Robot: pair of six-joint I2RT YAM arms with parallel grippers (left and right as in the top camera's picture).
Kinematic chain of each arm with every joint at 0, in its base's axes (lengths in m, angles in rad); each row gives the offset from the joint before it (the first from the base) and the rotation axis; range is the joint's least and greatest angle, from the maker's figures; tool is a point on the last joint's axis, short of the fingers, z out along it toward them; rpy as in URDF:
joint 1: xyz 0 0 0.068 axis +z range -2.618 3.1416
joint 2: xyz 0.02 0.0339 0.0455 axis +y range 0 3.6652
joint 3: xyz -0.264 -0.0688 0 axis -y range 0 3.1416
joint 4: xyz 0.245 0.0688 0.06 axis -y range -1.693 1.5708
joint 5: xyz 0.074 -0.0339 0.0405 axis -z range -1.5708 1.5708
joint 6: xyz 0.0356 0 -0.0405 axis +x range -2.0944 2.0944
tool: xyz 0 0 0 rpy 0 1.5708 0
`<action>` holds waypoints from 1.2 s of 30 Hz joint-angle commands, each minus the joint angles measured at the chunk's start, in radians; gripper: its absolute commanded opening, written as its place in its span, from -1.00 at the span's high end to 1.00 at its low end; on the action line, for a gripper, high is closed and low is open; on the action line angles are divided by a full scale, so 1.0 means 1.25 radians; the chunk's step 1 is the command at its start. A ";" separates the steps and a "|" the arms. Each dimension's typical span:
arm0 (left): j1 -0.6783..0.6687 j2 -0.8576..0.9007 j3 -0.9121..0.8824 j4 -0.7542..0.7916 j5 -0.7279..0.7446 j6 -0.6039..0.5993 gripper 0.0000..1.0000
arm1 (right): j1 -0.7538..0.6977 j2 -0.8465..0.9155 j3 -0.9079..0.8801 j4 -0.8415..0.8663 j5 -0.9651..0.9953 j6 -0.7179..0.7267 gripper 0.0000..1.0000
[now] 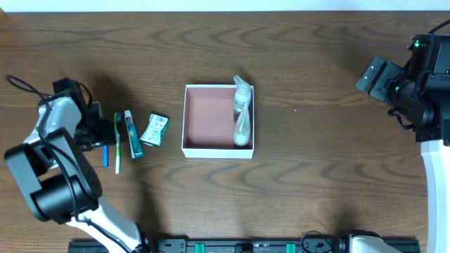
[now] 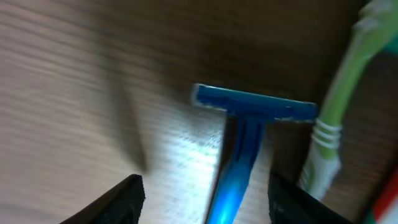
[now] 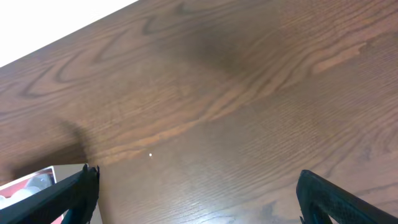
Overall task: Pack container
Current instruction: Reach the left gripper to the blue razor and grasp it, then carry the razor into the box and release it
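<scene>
Fig. Two-arm packing station, seen from the room; L/R = robot's own sides.

(a) Container (image 1: 211,121): shallow square box, white walls, pink-brown floor, lidless, at approx. the centre of the wooden table (image 1: 316,176). A clear bottle (image 1: 242,112) lies inside along the wall toward the right arm, cap end toward the far edge. Rest of the floor is bare.

(b) Loose items, in a row betw. container and left arm, all on the table outside the box. Nearest the box is a green-and-white packet (image 1: 155,130), then a tube (image 1: 133,135), a green toothbrush (image 1: 118,140) and a blue razor (image 1: 105,154).

(c) Left gripper (image 2: 205,183): low over the razor (image 2: 249,124), jaws apart, one dark finger (image 2: 124,199) on each side of the blue handle. A gap shows on both sides, so nothing is clamped. Razor head lies crosswise ahead of the fingers; the toothbrush (image 2: 336,112) is just beside it. View is blurred; contact w/ the table cannot be told.

(d) Right gripper (image 3: 198,177): jaws spread wide, holding nothing, over bare wood well apart from the items. A corner of the container (image 3: 25,186) shows at the lower edge of its wrist view.
</scene>
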 commanded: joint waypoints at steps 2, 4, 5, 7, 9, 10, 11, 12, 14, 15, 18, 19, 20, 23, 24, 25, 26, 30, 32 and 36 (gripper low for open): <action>0.002 0.047 -0.011 -0.002 0.015 0.007 -0.28 | -0.005 0.002 0.000 0.000 0.000 0.001 -0.98; 0.002 0.055 -0.011 -0.002 0.015 0.005 -0.25 | -0.005 0.002 0.000 0.000 0.000 0.001 -0.99; 0.002 0.057 -0.011 -0.001 0.015 0.002 -0.20 | -0.005 0.002 0.000 0.000 0.000 0.001 -0.99; 0.002 0.056 -0.011 0.005 0.015 0.001 -0.05 | -0.005 0.002 0.000 0.000 0.000 0.001 -0.98; 0.002 0.051 -0.010 0.011 0.016 -0.005 0.10 | -0.005 0.002 0.000 0.000 0.000 0.001 -0.98; 0.001 0.049 -0.007 0.013 0.019 -0.008 0.21 | -0.005 0.002 0.000 0.000 0.000 0.001 -0.98; 0.002 0.045 -0.001 0.013 0.023 -0.007 0.27 | -0.005 0.002 0.000 0.000 0.000 0.001 -0.98; 0.002 0.040 0.006 0.010 0.024 -0.007 0.31 | -0.005 0.002 0.000 0.000 0.000 0.001 -0.99; 0.002 0.027 0.020 0.003 0.024 -0.007 0.38 | -0.005 0.002 0.000 0.000 0.000 0.001 -0.99; 0.002 0.019 0.026 -0.002 0.024 -0.008 0.42 | -0.005 0.002 0.000 0.000 0.000 0.001 -0.98; 0.001 -0.010 0.031 -0.006 0.024 -0.007 0.59 | -0.005 0.002 0.000 0.000 0.000 0.001 -0.98; 0.001 -0.023 0.031 -0.006 0.024 -0.008 0.63 | -0.005 0.002 0.000 0.000 0.000 0.001 -0.98; 0.001 -0.034 0.031 -0.005 0.024 -0.008 0.73 | -0.005 0.002 0.000 0.000 0.000 0.001 -0.98; 0.001 -0.072 0.031 -0.005 0.024 -0.007 0.85 | -0.005 0.002 0.000 0.000 0.000 0.001 -0.98; 0.001 -0.086 0.031 -0.005 0.024 -0.007 0.88 | -0.005 0.002 0.000 0.000 0.000 0.001 -0.99; 0.001 -0.095 0.031 -0.005 0.024 -0.007 0.88 | -0.005 0.002 0.000 0.000 0.000 0.001 -0.99; 0.001 -0.104 0.031 -0.006 0.024 -0.008 0.88 | -0.005 0.002 0.000 0.000 0.000 0.001 -0.99; -0.004 -0.143 0.031 -0.014 0.052 -0.039 0.88 | -0.005 0.002 0.000 0.000 0.000 0.001 -0.98; -0.018 -0.173 0.031 -0.015 0.116 -0.041 0.88 | -0.005 0.002 0.000 0.000 0.000 0.001 -0.99; -0.078 -0.248 0.032 -0.013 0.219 -0.065 0.88 | -0.005 0.002 0.000 0.000 0.000 0.001 -0.98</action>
